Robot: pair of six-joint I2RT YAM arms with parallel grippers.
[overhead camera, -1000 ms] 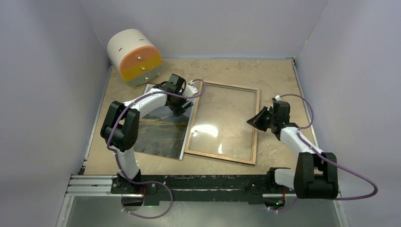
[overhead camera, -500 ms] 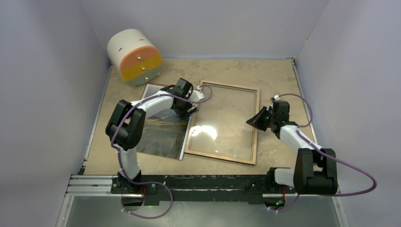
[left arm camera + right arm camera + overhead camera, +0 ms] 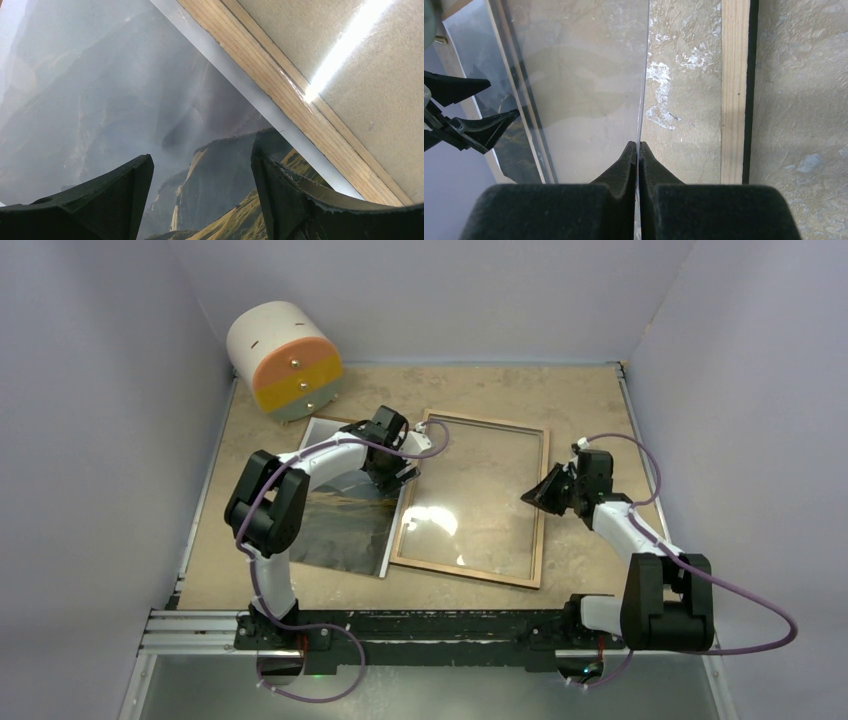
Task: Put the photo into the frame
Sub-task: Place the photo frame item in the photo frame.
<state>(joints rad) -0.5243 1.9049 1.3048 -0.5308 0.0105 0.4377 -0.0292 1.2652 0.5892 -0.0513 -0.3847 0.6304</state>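
Note:
The photo (image 3: 345,525), a dark mountain landscape, lies flat on the table left of the frame, and it fills the left wrist view (image 3: 125,100). The frame (image 3: 541,530) lies back up, showing its light wood rim (image 3: 280,85). My left gripper (image 3: 398,472) is open and empty just above the photo's right edge, next to the frame's left rim (image 3: 200,160). My right gripper (image 3: 535,495) is shut on the right edge of the clear pane (image 3: 589,75), which is tilted up off the frame's right rim (image 3: 735,90).
A white drum with an orange and yellow face (image 3: 285,360) lies at the back left, close to the photo's far corner. Pale walls close in the tan table on three sides. A metal rail runs along the near edge.
My left gripper has shifted slightly and dropped a little above the photo's right edge by the frame. My right gripper has kept its grip on the pane and stayed still.

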